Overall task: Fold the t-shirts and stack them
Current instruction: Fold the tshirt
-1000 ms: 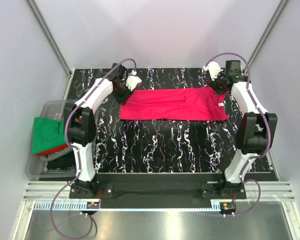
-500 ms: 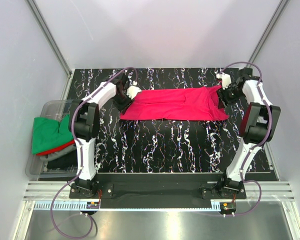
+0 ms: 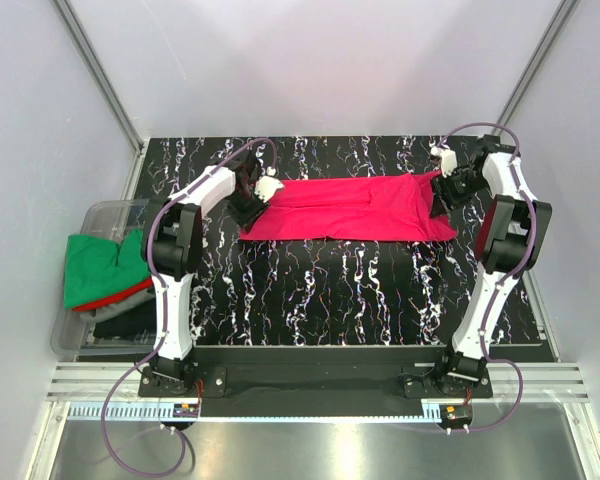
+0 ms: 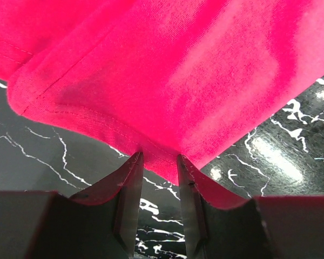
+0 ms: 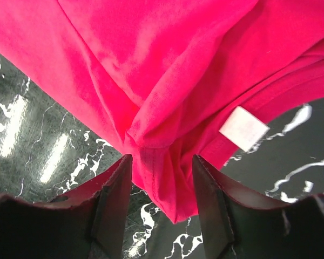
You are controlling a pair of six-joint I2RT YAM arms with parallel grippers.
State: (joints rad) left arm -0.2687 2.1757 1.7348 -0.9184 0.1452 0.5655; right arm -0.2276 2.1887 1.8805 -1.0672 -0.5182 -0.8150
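Table (image 3: 330, 290) with folded crimson t-shirt (image 3: 350, 208)

It lies as a long band across the far part. Right gripper (image 5: 161, 162) stands spread around its right end. Left gripper (image 4: 157, 161) has the left hem between its tips; pinching or not, I cannot tell.

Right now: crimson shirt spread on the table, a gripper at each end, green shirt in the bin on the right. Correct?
No. The top view shows the bin with the green shirt on the left. The rest holds: crimson shirt spread, left gripper and right gripper at its ends.
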